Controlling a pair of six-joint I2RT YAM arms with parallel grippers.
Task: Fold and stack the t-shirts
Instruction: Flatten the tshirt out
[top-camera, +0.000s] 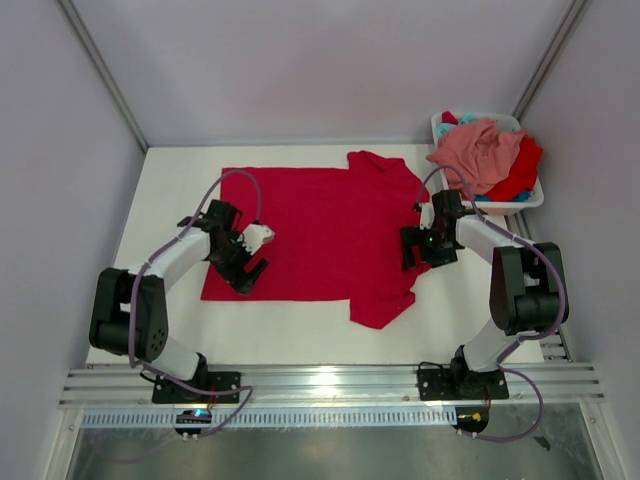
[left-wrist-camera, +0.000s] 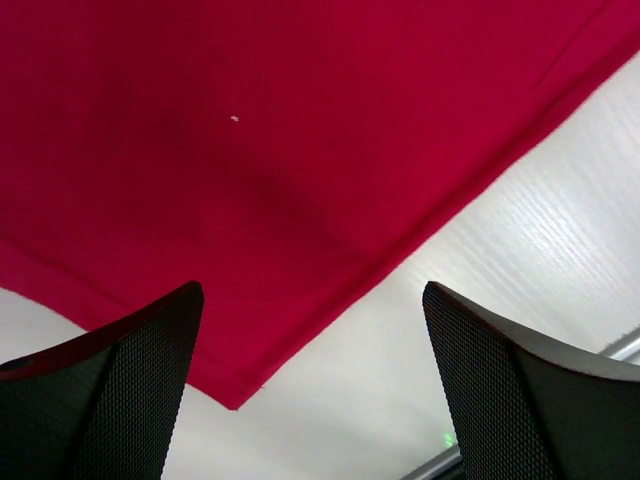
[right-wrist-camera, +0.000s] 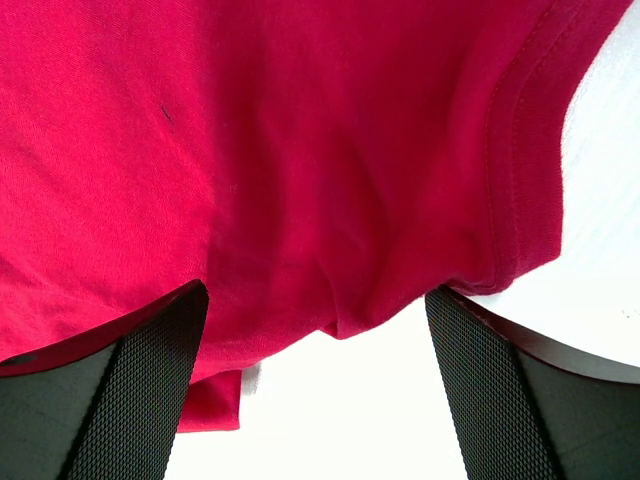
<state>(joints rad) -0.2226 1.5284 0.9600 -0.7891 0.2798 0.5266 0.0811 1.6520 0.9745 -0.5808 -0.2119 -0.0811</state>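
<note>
A white plastic basket (top-camera: 530, 202) sits at the far right corner of the white bench (top-camera: 300, 322), close to the right wall. Pale walls (top-camera: 330, 60) enclose the bench on three sides. A ribbed aluminium rail (top-camera: 330, 385) runs along its near edge.

Bright, even light from overhead. The white matte surface (top-camera: 300, 340) carries only faint, soft shadows beside the arms. A glare patch lies on the ribbed metal rail (top-camera: 325, 378). In the wrist views the wide bright red cloth t-shirt (left-wrist-camera: 250, 150) looks perhaps slightly soft, and the surface beside it is washed out.
</note>
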